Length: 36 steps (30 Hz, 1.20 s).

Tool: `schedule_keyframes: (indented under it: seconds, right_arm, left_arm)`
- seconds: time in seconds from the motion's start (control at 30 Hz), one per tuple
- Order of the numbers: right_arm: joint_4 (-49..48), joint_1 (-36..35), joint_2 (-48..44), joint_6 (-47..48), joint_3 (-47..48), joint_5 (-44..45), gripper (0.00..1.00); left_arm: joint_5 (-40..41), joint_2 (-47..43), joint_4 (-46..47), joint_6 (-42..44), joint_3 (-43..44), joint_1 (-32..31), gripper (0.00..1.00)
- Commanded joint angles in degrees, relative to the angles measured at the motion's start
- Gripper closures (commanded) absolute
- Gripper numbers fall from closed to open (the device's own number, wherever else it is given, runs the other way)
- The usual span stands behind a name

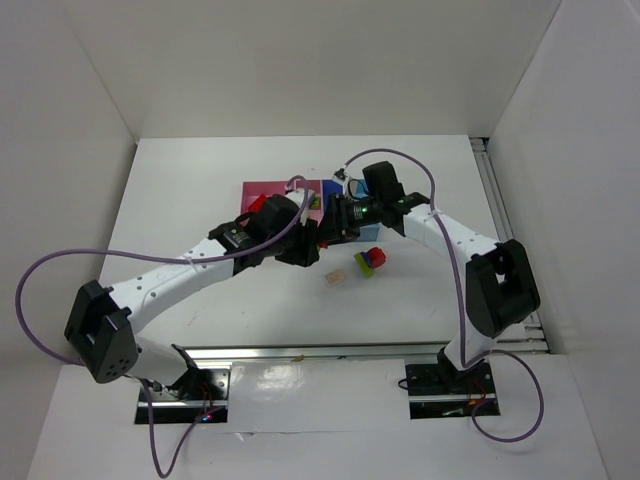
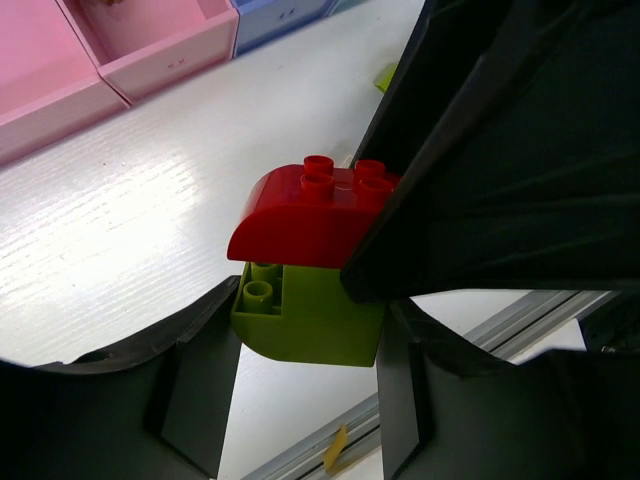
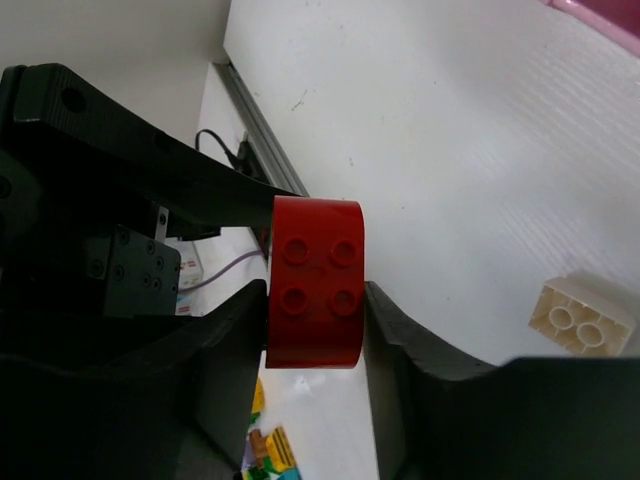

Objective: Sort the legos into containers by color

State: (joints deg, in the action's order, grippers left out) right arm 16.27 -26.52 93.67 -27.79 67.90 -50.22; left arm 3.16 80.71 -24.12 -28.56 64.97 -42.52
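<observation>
A red curved brick (image 2: 300, 215) is stacked on a lime green brick (image 2: 320, 320), held above the table between both grippers. My left gripper (image 2: 305, 335) is shut on the green brick. My right gripper (image 3: 315, 300) is shut on the red brick (image 3: 315, 280). In the top view the two grippers, left (image 1: 306, 244) and right (image 1: 335, 228), meet at the table's middle and hide this pair. A red, green and blue clump (image 1: 372, 260) and a cream brick (image 1: 335, 277) lie on the table. The containers (image 1: 262, 190) stand behind, partly hidden by the arms.
Two pink bins (image 2: 60, 70) and a blue bin (image 2: 280, 20) lie beyond the held pair in the left wrist view. The cream brick (image 3: 583, 315) lies right of my right gripper. A metal rail (image 1: 330, 351) runs along the table's near edge.
</observation>
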Motion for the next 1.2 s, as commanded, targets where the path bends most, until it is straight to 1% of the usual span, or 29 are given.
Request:
schedule_keyframes:
  seconds: [0.0,0.03,0.1,0.13,0.23,0.27,0.3,0.33,0.37,0.4,0.43,0.5,0.63,0.7,0.8,0.83,0.87,0.9,0.93,0.97,1.0,1.03,1.1,1.17]
  right_arm:
    - [-2.30,-0.55,0.11,-0.07,-0.31,-1.29,0.54]
    - [-2.99,-0.55,-0.41,-0.07,-0.31,-1.29,0.57]
    - [-3.00,-0.55,-1.03,-0.77,-0.31,0.29,0.57]
    - [-3.00,-0.55,-1.03,-0.77,-0.31,2.03,0.64]
    - [-0.91,-0.55,-1.73,-0.77,-0.31,5.81,0.69]
    - [0.07,-0.55,-2.60,-0.77,0.21,11.49,0.70]
    - [0.08,-0.55,-3.22,-1.30,0.22,14.07,0.70]
    - [0.08,-0.55,-4.62,-1.30,-0.31,16.62,0.73]
    - [0.08,-0.55,-5.33,-2.00,-0.31,18.82,0.73]
    - [0.68,-0.55,-5.95,-2.79,-0.83,23.71,0.73]
    - [0.69,-0.55,-7.00,-3.66,-0.84,25.68,0.73]
    - [-0.53,-0.55,-8.15,-6.29,-2.06,29.37,0.73]
    - [-2.39,-0.55,-8.16,-7.37,-1.11,30.88,0.73]
    - [-1.59,-0.55,-5.96,-7.37,0.12,31.50,0.73]
    - [-1.59,-1.77,-1.48,-6.57,4.95,30.97,0.73]
    - [-1.59,-2.30,-0.25,-5.88,8.27,31.58,0.73]
    - [-1.59,-3.17,2.98,-5.09,10.30,31.58,0.73]
    - [-0.72,-3.71,4.66,-4.56,12.59,31.58,0.73]
    - [-0.72,-4.32,6.33,-3.60,16.87,32.19,0.73]
    - [-0.72,-5.63,9.48,-3.59,18.74,33.07,0.73]
    - [-0.72,-6.25,11.17,-2.89,20.50,33.86,0.72]
    - [-0.72,-6.78,12.93,-2.88,24.35,33.87,0.72]
    - [-0.72,-7.66,18.27,-2.27,28.32,33.87,0.72]
    - [-0.72,-8.37,21.37,-2.27,33.23,34.83,0.71]
  left_arm:
    - [0.97,-2.31,2.32,0.17,1.12,0.07,0.81]
    - [0.97,-2.31,2.32,0.17,1.12,0.07,0.81]
    - [0.97,-2.31,2.32,0.17,0.60,0.07,0.81]
    - [0.97,-2.31,2.32,0.17,0.60,0.07,0.83]
    - [1.59,-2.84,1.63,-0.44,-0.11,0.07,0.84]
    - [2.20,-2.84,0.84,-0.45,-0.11,0.07,0.86]
    - [2.20,-2.84,-0.91,-0.45,-0.11,0.07,0.86]
    - [2.99,-3.53,-1.54,-1.23,-0.11,0.07,0.86]
    - [2.99,-4.32,-2.07,-1.76,-1.41,0.07,0.88]
    - [3.52,-4.33,-2.07,-2.64,-2.12,0.07,0.90]
    - [3.52,-5.29,-2.59,-3.25,-2.74,0.07,0.90]
    - [3.52,-6.17,-3.12,-4.04,-4.58,0.07,0.93]
    - [3.52,-7.67,-3.91,-5.28,-5.82,0.60,0.93]
    - [3.52,-8.20,-5.05,-5.98,-5.82,1.30,0.93]
    - [5.02,-10.30,-8.30,-7.47,-5.82,4.10,0.93]
    - [5.54,-11.09,-10.23,-8.78,-5.82,5.33,0.93]
    - [5.54,-11.71,-11.73,-9.49,-5.82,8.74,0.93]
    - [5.02,-12.41,-13.31,-10.20,-5.82,10.69,0.95]
    - [4.06,-12.42,-14.98,-11.25,-5.82,12.62,0.98]
    - [3.09,-12.42,-17.43,-11.26,-5.82,15.95,0.98]
    - [2.04,-13.98,-17.45,-11.26,-6.69,17.46,0.99]
    - [0.37,-14.69,-18.06,-11.26,-7.22,18.69,0.99]
    - [-0.26,-16.01,-18.07,-11.78,-8.02,21.50,0.99]
    - [-1.39,-16.90,-18.07,-11.79,-8.02,23.18,0.99]
